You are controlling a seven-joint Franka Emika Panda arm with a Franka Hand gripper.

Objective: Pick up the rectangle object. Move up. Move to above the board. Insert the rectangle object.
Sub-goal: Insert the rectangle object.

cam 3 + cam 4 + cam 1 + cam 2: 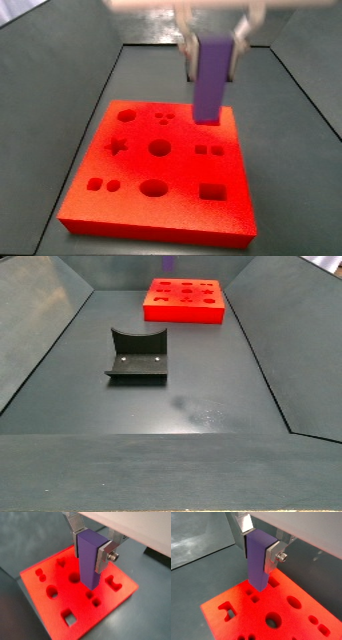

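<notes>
The hand (pixel 92 543) is seen closed on the upper end of the purple rectangle object (pixel 89 562), one silver finger (pixel 103 556) being pressed flat against a side of the bar; the bar is held upright, its lower end pointing down at the board (pixel 40 594); in both wrist views the bar hangs over the red-orange slab, though whether its tip touches the surface cannot be told. In a side view the rectangle object (pixel 209 78) is shown above the board (pixel 160 215), toward its 1 o'clock corner, with the hand (pixel 211 32) gripping it from above; the cut-outs are laid out in rows, a star (pixel 116 146) among them. In a side view the board (pixel 186 314) is seen lying on the grey floor (pixel 201 406) at 12 o'clock, at the far end of the walled bin; the dark fixture (pixel 138 356) stands on the floor nearer the middle, well apart from the board.
</notes>
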